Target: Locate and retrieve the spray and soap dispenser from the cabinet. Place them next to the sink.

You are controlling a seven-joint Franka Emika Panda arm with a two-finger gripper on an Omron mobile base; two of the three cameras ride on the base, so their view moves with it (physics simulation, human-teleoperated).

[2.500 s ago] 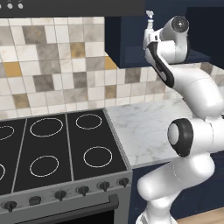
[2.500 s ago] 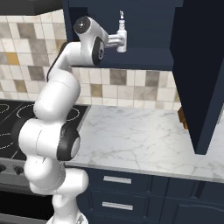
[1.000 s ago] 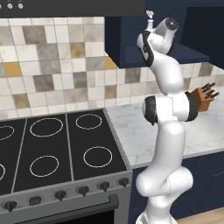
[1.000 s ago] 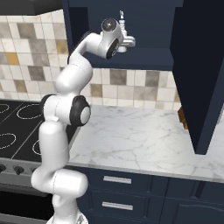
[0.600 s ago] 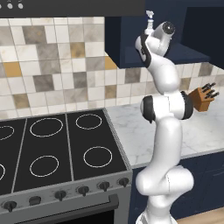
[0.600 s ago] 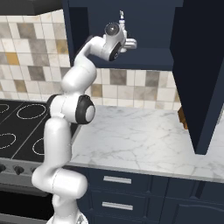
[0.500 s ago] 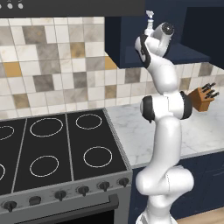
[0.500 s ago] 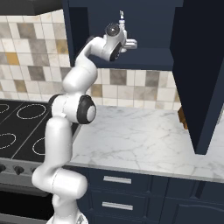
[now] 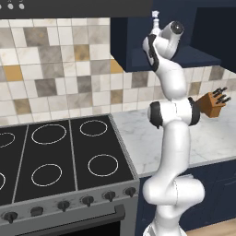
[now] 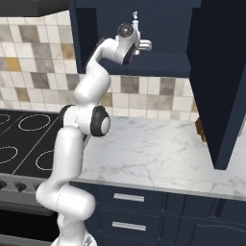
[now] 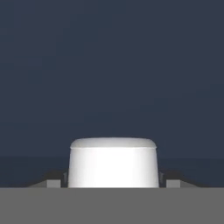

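**Arm reaching into the wall cabinet, white bottle right at the fingers**

You are looking along the gripper (image 11: 113, 186) at a smooth, rounded white plastic body, seemingly the spray (image 11: 113, 162), sitting directly between the dark fingertips (image 11: 53, 183). They are flanking both its sides, but you cannot tell whether they are pinching it or only bracketing it. Beyond it the matte navy cabinet (image 10: 163, 33) wall is looming, so the hand is working deep inside, likely for a sideways grasp. Below the hand, the veined white marble counter (image 10: 158, 158) is waiting.
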